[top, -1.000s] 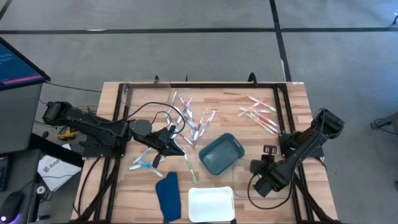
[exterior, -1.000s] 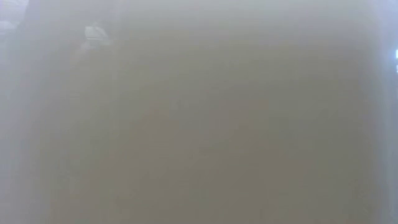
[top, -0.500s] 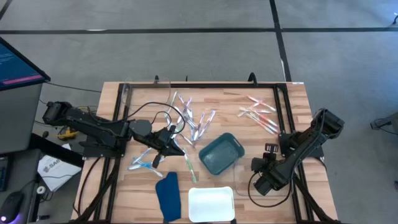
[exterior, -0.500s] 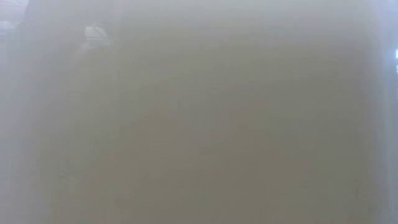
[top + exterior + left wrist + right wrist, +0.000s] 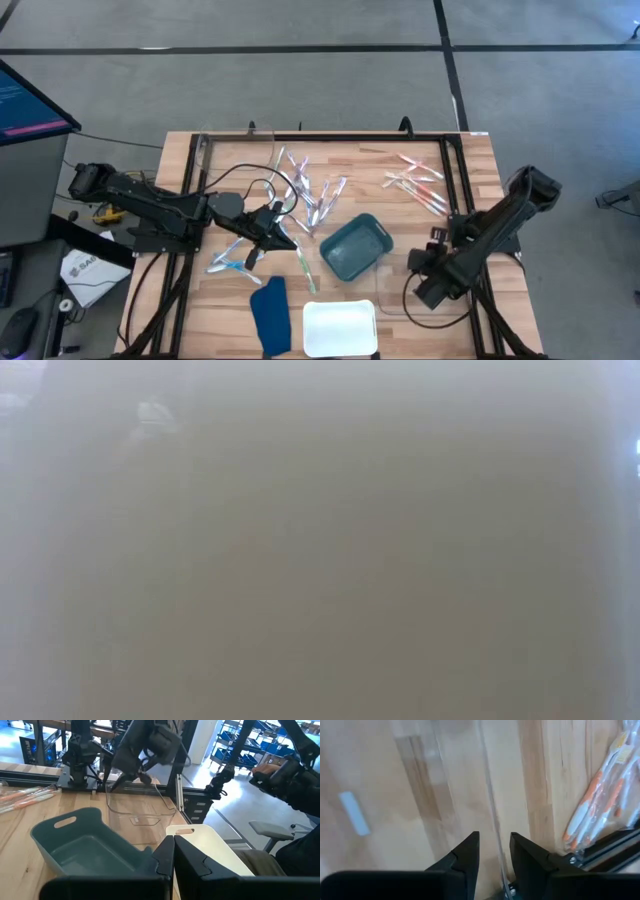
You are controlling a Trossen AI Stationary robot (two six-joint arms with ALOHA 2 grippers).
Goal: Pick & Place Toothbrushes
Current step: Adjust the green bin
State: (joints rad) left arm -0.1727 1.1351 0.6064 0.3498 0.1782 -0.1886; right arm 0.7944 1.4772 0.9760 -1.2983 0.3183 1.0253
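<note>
Right gripper (image 5: 424, 268) has barely moved, fingers pinching the clear tray's (image 5: 142, 810) wall. Left gripper (image 5: 283, 237) unmoved, pressed shut (holding nothing visible). Toothbrushes (image 5: 312, 196) scattered at table's 12 o'clock.

Thin pastel toothbrushes (image 5: 316, 196) lie scattered in loose clusters.

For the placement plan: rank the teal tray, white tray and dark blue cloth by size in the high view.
1. teal tray and white tray: look alike, so unranked.
2. dark blue cloth: smallest, narrower.
</note>
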